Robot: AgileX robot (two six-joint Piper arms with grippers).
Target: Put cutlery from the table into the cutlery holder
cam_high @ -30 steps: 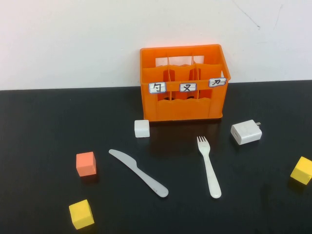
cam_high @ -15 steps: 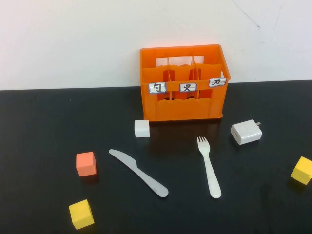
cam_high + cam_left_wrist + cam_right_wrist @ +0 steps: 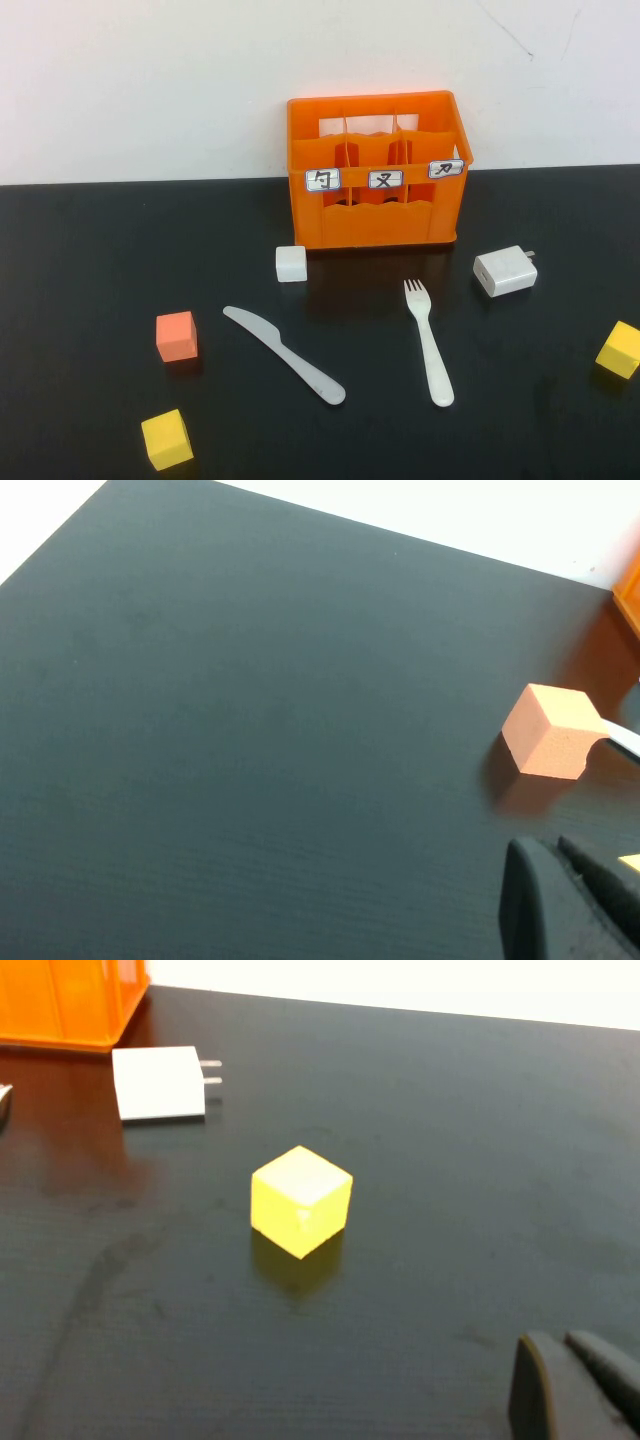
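Note:
The white knife (image 3: 285, 355) lies slantwise on the black table (image 3: 90, 260), left of centre. The white fork (image 3: 428, 340) lies to its right, tines toward the orange cutlery holder (image 3: 380, 175), which stands at the table's back edge with its three compartments showing nothing inside. Neither arm shows in the high view. My left gripper (image 3: 545, 848) hovers shut and empty over the table's left side; a sliver of the knife (image 3: 622, 738) shows past an orange cube. My right gripper (image 3: 555, 1340) hovers shut and empty at the right side, near a yellow cube.
A white cube (image 3: 291, 263) sits just in front of the holder's left corner, and a white charger block (image 3: 505, 270) to its right. An orange cube (image 3: 176, 336) and a yellow cube (image 3: 166, 439) sit at front left. Another yellow cube (image 3: 620, 349) is at the right edge.

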